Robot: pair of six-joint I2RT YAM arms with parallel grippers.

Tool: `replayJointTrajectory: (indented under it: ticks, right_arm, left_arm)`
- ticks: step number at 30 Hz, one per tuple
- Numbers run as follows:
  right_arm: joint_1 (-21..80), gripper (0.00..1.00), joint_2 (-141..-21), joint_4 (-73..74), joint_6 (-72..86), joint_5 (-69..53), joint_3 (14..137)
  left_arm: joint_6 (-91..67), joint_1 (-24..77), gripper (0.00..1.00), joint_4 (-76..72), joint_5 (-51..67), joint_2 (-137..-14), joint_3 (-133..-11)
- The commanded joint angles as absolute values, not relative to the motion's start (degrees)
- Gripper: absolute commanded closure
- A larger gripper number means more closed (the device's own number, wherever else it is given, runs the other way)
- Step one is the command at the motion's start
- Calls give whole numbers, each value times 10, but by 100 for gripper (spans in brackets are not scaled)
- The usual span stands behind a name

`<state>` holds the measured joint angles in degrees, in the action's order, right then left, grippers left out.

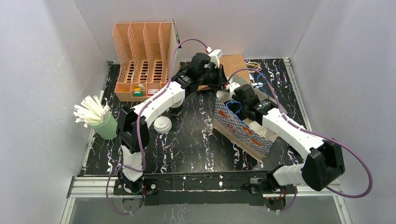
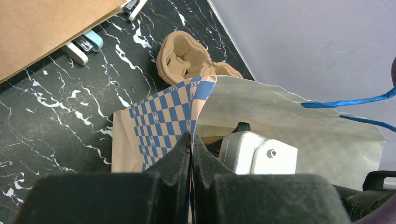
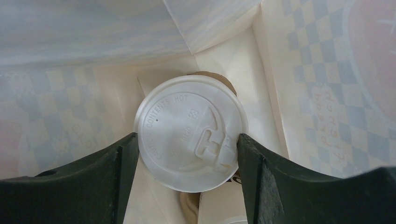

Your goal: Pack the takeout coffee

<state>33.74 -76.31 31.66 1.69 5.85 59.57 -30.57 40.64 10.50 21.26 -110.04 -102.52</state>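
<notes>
The right fingers point(image 3: 116, 172) stand wide apart and press against both sides of a lidded cup point(image 3: 189, 133) – one takeout coffee, upright, deep inside the checked paper bag point(image 1: 243, 133). From there the right wrist points down into the bag's mouth, and the forearm slopes back and to the right to a raised elbow above the near edge of the tabletop point(image 1: 196, 140).

The left fingers point(image 2: 173, 163) are pinched closed on the bag's upper edge at its blue-checked corner. The left arm reaches diagonally from its base across the tabletop, its wrist at the far side of the bag.

The brown pulp tray point(image 2: 184, 53) lies on the tabletop just beyond the bag. Another white-lidded cup point(image 1: 162, 124) stands beside the left forearm.
</notes>
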Motion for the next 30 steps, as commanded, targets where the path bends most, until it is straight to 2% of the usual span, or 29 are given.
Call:
replayJointTrajectory:
  ticks: [1, 8, 9, 10, 18, 30]
  right_arm:
    - [337, 68, -793, 385, 24, 64, 585]
    - [336, 23, -772, 375, 20, 71, 625]
    - [336, 6, -770, 374, 21, 72, 635]
    - [336, 2, -769, 373, 22, 73, 646]
    - [336, 2, -733, 363, 7, 70, 705]
    - [336, 2, -605, 381, 12, 36, 681]
  left_arm:
    - [-299, 419, 100, 106, 229, -1044, -1016]
    - [-300, 419, 99, 105, 217, -1031, -1005]
    - [-299, 418, 99, 105, 216, -1030, -1003]
    - [-298, 419, 100, 106, 215, -1029, -1003]
    - [-284, 419, 100, 120, 209, -1030, -1013]
    - [-243, 419, 100, 134, 183, -1025, -1052]
